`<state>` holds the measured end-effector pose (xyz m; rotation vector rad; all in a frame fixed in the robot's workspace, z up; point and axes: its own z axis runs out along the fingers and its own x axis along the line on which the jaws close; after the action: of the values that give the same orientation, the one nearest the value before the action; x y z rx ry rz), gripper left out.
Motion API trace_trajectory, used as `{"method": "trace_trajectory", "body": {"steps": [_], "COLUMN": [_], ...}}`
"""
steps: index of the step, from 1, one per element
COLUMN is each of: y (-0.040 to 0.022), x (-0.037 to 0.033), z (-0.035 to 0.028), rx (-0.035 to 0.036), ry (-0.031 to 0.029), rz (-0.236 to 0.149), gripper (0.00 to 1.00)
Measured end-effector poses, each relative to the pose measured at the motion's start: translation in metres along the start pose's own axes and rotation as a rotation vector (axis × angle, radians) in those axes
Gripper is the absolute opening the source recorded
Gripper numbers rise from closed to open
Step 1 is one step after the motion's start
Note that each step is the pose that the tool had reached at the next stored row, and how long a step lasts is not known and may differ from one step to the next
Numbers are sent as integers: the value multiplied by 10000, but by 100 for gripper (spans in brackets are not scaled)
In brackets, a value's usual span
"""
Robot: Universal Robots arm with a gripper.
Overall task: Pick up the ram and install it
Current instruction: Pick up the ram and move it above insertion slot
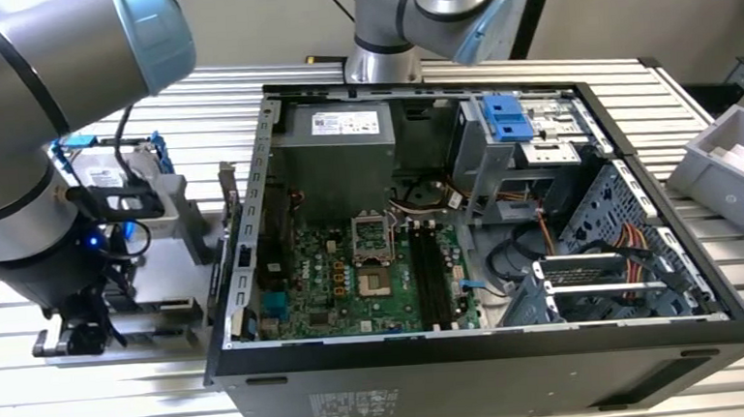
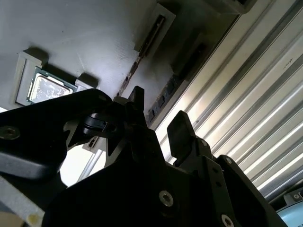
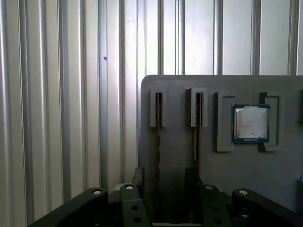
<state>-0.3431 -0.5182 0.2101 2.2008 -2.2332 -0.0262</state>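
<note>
Two sticks of ram (image 3: 158,137) stand edge-up in slots of the grey tray (image 3: 180,90) on the table (image 3: 61,94), beside the CPU chip (image 3: 251,123). The pincer (image 3: 164,176) hangs over them, spread apart and empty. Closing off-centre could nudge the neighbouring stick or pinch only an edge, jamming the ram in its slot.

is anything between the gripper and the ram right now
Nothing visible. The gripper is right at the ram, which stands in its slot of the grey tray, with the jaws open on either side of it. A second stick stands alongside.
</note>
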Motion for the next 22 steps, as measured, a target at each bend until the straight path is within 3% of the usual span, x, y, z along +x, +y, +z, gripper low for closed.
{"method": "trace_trajectory", "body": {"steps": [8,17,22], "y": [-2,7,7], "x": [60,51,50], "z": [80,175,183], "rx": [2,1,-1], "ry": [-2,-1,1], "rz": [0,-1,0], "gripper": [100,100,100]}}
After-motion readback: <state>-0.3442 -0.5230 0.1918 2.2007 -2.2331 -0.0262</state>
